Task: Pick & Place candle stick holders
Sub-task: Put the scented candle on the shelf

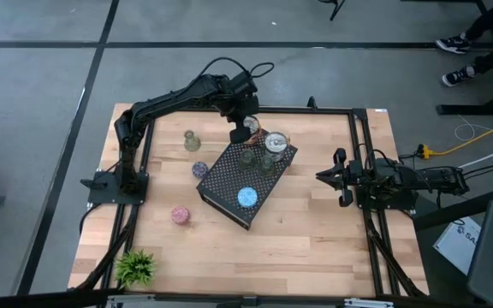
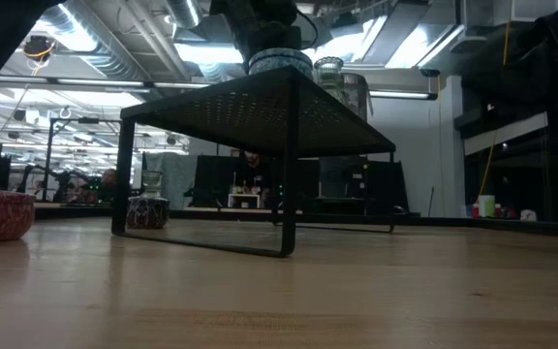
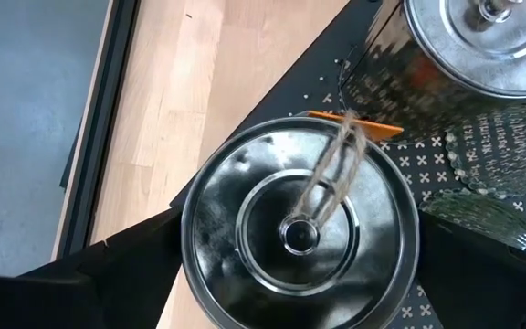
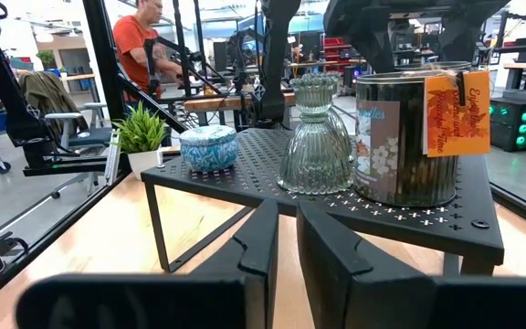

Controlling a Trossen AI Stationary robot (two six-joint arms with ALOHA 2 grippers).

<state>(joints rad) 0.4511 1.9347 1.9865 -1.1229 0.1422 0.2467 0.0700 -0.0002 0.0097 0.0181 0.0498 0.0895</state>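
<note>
Silver can over the black stand's 12 o'clock edge

Left tool (image 1: 248, 130) is wide open around a metal holder (image 3: 299, 228), seemingly to seat it beside another; right tool (image 1: 339, 177), fingers nearly together, idles empty at 3 o'clock.

High view: overhead, straight down, whole table (image 1: 315, 231). Low view: table-top height, level, looking under the black perforated stand (image 2: 260, 107). Left wrist view: very close, down onto a silver can holder (image 3: 299, 233). Right wrist view: level, near the stand (image 4: 354, 206). All four share the stand.
</note>
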